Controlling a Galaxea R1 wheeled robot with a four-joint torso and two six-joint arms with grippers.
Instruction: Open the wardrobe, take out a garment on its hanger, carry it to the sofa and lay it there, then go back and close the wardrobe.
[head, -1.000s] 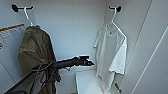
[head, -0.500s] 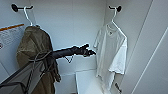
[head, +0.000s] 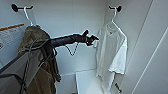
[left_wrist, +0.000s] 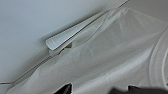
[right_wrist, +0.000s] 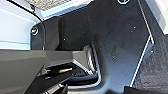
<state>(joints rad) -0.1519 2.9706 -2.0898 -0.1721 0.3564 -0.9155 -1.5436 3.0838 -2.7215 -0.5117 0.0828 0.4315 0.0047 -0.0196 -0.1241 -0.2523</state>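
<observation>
Left arm stretched level into wardrobe (head: 62, 22), left gripper (head: 93, 40) touching garment (head: 112, 50) sleeve edge (fingers' state unclear), below hanger (head: 113, 21).

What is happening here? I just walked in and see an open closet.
The robot's left gripper reaches into the open white wardrobe, its tip at the sleeve edge of the thin white short-sleeved T-shirt. That shirt hangs on a slim white hanger from a dark wall hook. An olive-brown jacket hangs opposite, untouched.

Thin cloth garment (head: 112, 50) — smooth hanger (left_wrist: 75, 32)
</observation>
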